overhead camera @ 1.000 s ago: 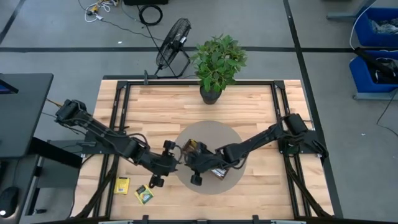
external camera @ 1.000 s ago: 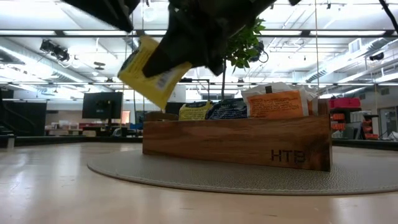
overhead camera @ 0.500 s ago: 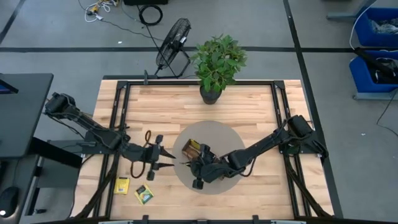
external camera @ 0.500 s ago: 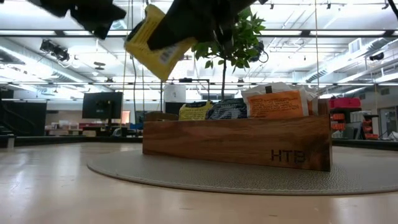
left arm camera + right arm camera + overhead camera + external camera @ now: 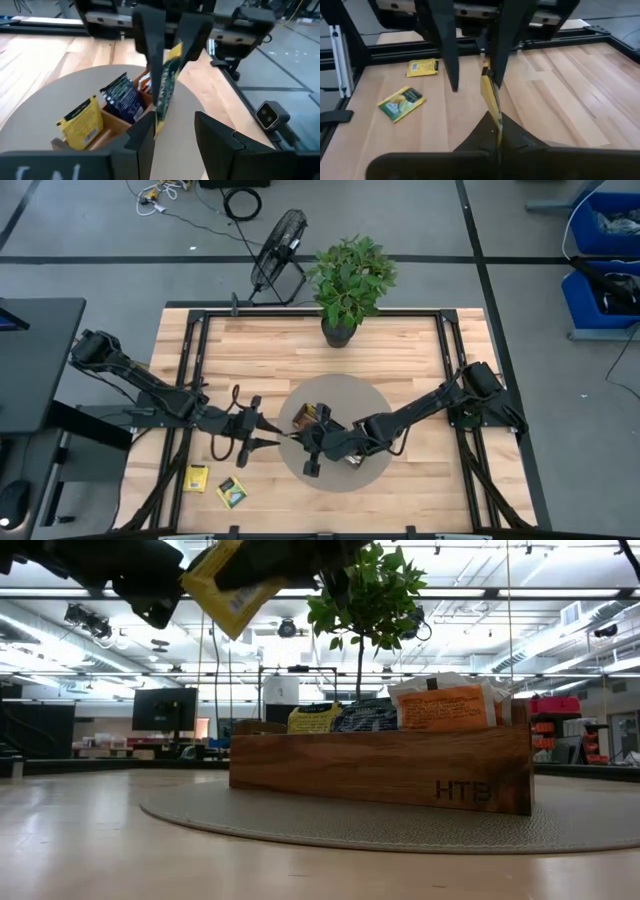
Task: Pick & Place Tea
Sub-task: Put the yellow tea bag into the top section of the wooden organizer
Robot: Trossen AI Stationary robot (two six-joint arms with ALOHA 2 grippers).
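One yellow sachet [image 5: 491,102] is pinched edge-on, in the air beside the wooden tray [image 5: 380,768], by the closed right gripper [image 5: 492,131]. The left gripper [image 5: 172,127] is spread around it, apparently for a handover.

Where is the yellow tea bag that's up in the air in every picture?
High view: yellow tea bag just left of the wooden tray.
Low view: top left, in the air.
Left wrist view: middle, edge-on.
Right wrist view: middle, pinched in the right claw.
Shared landmark: the wooden tray; the right wrist view misses it.
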